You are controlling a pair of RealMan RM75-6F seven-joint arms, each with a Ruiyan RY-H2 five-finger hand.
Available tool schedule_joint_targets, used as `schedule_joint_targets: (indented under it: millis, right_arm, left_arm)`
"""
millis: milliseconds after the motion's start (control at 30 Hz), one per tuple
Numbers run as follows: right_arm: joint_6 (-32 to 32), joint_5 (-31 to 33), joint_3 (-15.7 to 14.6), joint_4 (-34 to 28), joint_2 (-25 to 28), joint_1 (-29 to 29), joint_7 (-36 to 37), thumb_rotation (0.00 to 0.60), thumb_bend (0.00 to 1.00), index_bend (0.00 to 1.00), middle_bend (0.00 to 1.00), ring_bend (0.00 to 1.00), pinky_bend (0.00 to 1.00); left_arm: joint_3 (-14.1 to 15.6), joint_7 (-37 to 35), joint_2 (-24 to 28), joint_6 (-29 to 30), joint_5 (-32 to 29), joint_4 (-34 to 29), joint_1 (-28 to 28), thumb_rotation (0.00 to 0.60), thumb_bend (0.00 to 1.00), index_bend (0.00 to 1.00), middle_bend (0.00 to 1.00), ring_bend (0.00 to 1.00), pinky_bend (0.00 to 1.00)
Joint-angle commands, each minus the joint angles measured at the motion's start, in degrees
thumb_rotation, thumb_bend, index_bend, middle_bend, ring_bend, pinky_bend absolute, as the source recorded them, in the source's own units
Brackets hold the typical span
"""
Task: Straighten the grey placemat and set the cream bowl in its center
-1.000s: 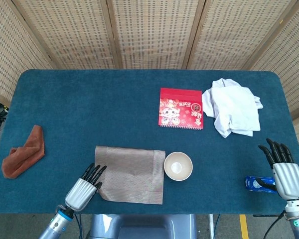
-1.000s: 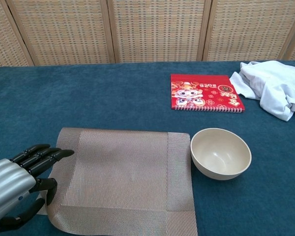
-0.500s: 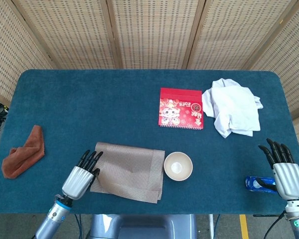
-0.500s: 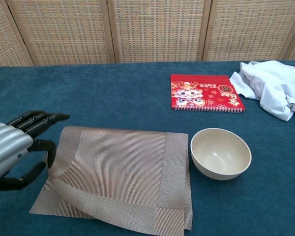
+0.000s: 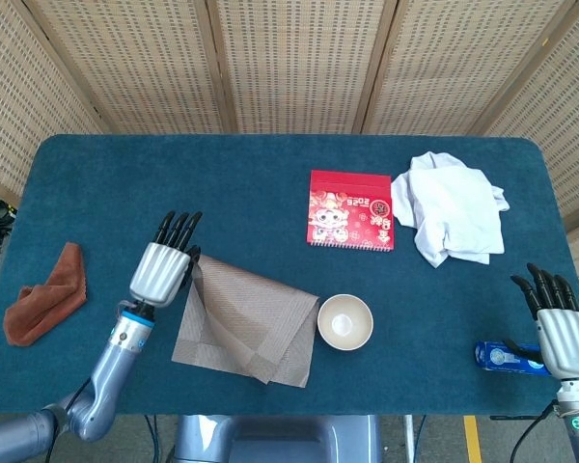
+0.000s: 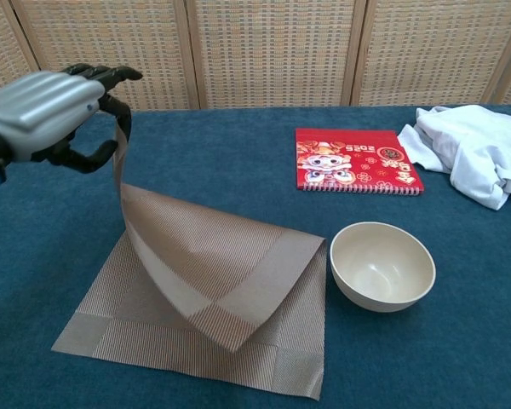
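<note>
Left hand (image 6: 47,115) pinches a corner of the grey placemat (image 6: 213,315) in its fingers (image 6: 111,81), lifted, sheet draping below them — lower it flat and square, clear of the cream bowl (image 6: 381,266); right hand (image 5: 560,328) idle, fingers spread.

Red notebook (image 5: 351,209) beside white cloth (image 5: 452,206), brown rag (image 5: 46,297) far left, blue pkg (image 5: 505,356) near-right edge.

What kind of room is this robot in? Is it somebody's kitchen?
Probably not a kitchen. It looks more like a robot practice or test space: one table with a blue cloth top, woven screens standing behind it, and a few household props laid out, like a placemat and a bowl.
</note>
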Motion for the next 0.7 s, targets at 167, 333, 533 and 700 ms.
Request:
schedule_joint_targets:
  millis: [167,333,533,700]
  right_arm:
    - [-0.94,2.14,1.14,1.39,-0.64,0.49,-0.13,0.6,0.27,0.16,0.0,0.0,0.0]
    - [-1.66,3.25,1.58,2.08,-0.93,0.76,-0.19,0.6,0.27,0.16,0.0,0.0,0.0]
    - [-2.44,4.47,2.02,2.95,-1.43,1.06,-0.61,0.6,0.27,0.16,0.0,0.0,0.0]
    - [-2.98,5.11,2.17,3.27,-1.62,1.22,-0.99,0.6,0.27,0.16,0.0,0.0,0.0]
  left_arm:
    - [-7.36,6.61,-6.64,-6.76,-11.44,11.31,-10.96,0.6,0.55,0.6,0.0,0.0,0.0]
    - [-8.66,8.37,-10.85,-6.24,-14.92,18.22,-14.93,0.6,0.56,0.6,0.0,0.0,0.0]
    - [-10.67,8.38,-16.82,-5.71,-18.35,29.66,-20.55,0.6,0.57,0.62,0.0,0.0,0.0]
    - [-10.59,8.24,-18.61,-5.82,-19.18,34.97,-23.16,0.6,0.57,0.61,0.0,0.0,0.0]
